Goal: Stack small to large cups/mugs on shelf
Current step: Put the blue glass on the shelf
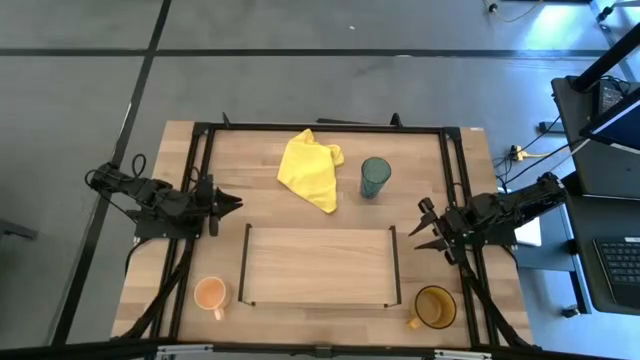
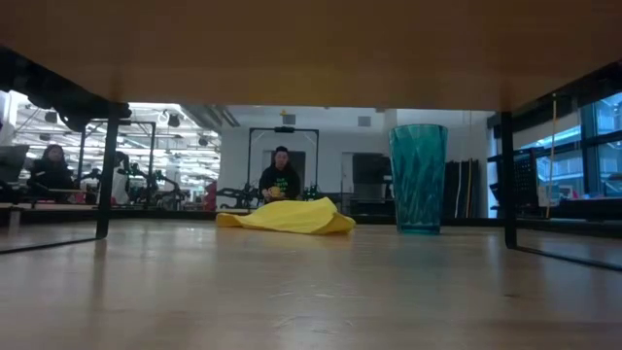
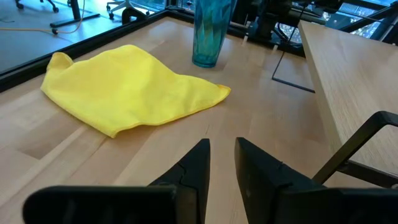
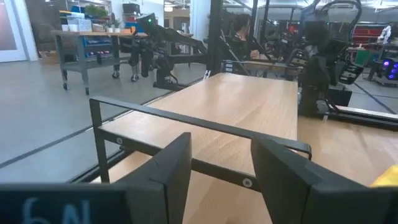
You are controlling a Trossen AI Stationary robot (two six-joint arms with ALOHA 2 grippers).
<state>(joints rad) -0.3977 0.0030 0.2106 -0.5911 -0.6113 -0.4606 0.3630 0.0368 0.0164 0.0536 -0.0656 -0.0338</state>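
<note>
The shelf [image 1: 320, 266] stands in the middle of the table on black uprights at its short ends. A small pale-orange mug [image 1: 211, 294] stands upright near the shelf's left near corner. A wider amber mug [image 1: 435, 307] stands near its right near corner. The teal tumbler [image 1: 375, 177] stands upright behind the shelf, beside a yellow cloth [image 1: 312, 168]. My left gripper [image 1: 228, 200] hovers at the table's left side, open by a narrow gap [image 3: 222, 155], holding nothing. My right gripper [image 1: 425, 226] hovers at the right side, open and with nothing in it [image 4: 221, 155], facing the shelf's end.
A black frame [image 1: 320, 127] runs along the table's edges. The yellow cloth [image 3: 127, 87] lies crumpled between my left gripper and the tumbler [image 3: 210, 31]. The cloth and the tumbler are between the shelf and the far edge. People sit in the room beyond [image 2: 281, 180].
</note>
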